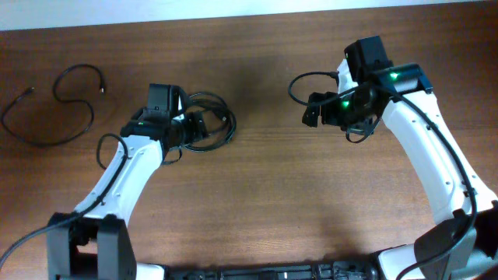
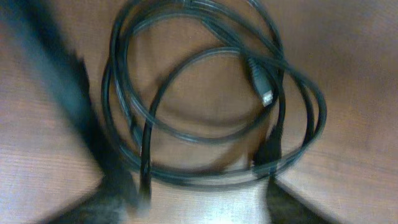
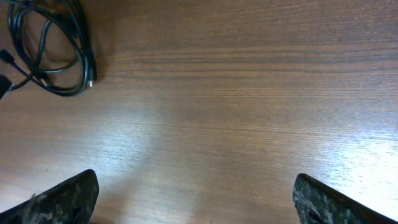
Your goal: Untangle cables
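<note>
Looks to be the first grab at the coiled cables (image 2: 115, 93), left of centre on the table (image 1: 257, 194) beneath the left hand (image 1: 198, 128). Cannot tell whether that hand, fingers (image 2: 118, 193) astride the near strands, grips anything. Shows the right hand (image 1: 315, 111) spread wide, empty, well apart. Calls next for pinching one strand and drawing a plug (image 2: 261, 84) free. Reads as near-round, no clear long axis, plug tip aimed toward the fingers.

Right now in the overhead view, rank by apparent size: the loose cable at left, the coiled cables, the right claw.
1. right claw, nearer the camera
2. loose cable
3. coiled cables
</note>
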### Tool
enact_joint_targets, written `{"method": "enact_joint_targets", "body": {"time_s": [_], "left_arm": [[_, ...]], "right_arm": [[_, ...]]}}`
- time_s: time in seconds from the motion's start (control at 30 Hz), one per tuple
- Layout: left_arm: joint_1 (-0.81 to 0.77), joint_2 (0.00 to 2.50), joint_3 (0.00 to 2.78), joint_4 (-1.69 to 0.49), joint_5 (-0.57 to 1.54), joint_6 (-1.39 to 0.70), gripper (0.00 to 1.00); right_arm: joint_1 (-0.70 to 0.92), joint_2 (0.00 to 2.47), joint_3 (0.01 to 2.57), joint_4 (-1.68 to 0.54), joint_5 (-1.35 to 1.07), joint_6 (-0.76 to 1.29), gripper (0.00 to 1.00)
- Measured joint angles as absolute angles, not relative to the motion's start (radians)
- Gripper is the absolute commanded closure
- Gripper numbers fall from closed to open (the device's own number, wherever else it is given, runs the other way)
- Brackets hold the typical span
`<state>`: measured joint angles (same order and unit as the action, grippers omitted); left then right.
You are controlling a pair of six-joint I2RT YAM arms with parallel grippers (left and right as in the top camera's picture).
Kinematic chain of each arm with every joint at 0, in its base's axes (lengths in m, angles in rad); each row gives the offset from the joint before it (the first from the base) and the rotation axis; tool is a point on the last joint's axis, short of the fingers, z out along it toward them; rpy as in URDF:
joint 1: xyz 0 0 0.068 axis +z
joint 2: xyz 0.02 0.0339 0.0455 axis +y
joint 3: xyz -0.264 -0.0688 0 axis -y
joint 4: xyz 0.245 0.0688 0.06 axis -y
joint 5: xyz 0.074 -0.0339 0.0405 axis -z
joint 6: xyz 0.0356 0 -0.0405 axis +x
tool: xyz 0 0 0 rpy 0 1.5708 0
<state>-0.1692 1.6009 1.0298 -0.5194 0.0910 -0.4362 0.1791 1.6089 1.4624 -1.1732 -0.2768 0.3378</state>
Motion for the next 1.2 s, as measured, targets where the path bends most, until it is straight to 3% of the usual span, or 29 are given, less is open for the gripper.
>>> {"method": "enact_joint_targets", "body": {"time_s": [0.07, 0.1, 0.2, 0.3, 0.37, 0.43, 0.5, 0.77, 0.97, 1.2], "left_arm": [[-0.169, 1.605, 1.029, -0.449, 0.08, -0.445, 0.98], [-0.169, 1.605, 1.029, -0.408, 0.077, -0.448, 1.0], [-0.169, 1.605, 1.029, -0.354, 0.073, -0.454, 1.0], [-0.169, 1.604, 1.029, -0.355, 0.072, -0.454, 1.0], [-0.169, 1.587, 1.029, -0.355, 0.07, -0.454, 1.0], [-0.169, 1.513, 1.03, -0.356, 0.071, -0.443, 1.0], [-0.169, 1.423, 1.042, -0.336, 0.088, -0.388, 1.0], [-0.169, 0.999, 1.08, -0.168, 0.194, -0.211, 1.0], [-0.169, 0.946, 1.08, -0.172, 0.199, -0.201, 1.0], [-0.169, 0.947, 1.08, -0.175, 0.198, -0.202, 1.0]], "right_arm": [[0.179, 1.609, 1.462, -1.167, -0.277, 0.337, 0.01], [0.179, 1.609, 1.462, -1.166, -0.278, 0.337, 0.01], [0.181, 1.61, 1.462, -1.141, -0.302, 0.338, 0.02], [0.196, 1.628, 1.462, -1.063, -0.335, 0.342, 0.13], [0.232, 1.659, 1.462, -0.986, -0.35, 0.34, 0.12], [0.28, 1.698, 1.462, -0.927, -0.36, 0.341, 0.02], [0.319, 1.73, 1.462, -0.898, -0.363, 0.344, 0.0], [0.414, 1.791, 1.462, -0.858, -0.418, 0.389, 0.01], [0.416, 1.791, 1.462, -0.833, -0.79, 0.352, 0.18], [0.472, 1.791, 1.462, -0.754, -0.93, 0.318, 0.2]]}}
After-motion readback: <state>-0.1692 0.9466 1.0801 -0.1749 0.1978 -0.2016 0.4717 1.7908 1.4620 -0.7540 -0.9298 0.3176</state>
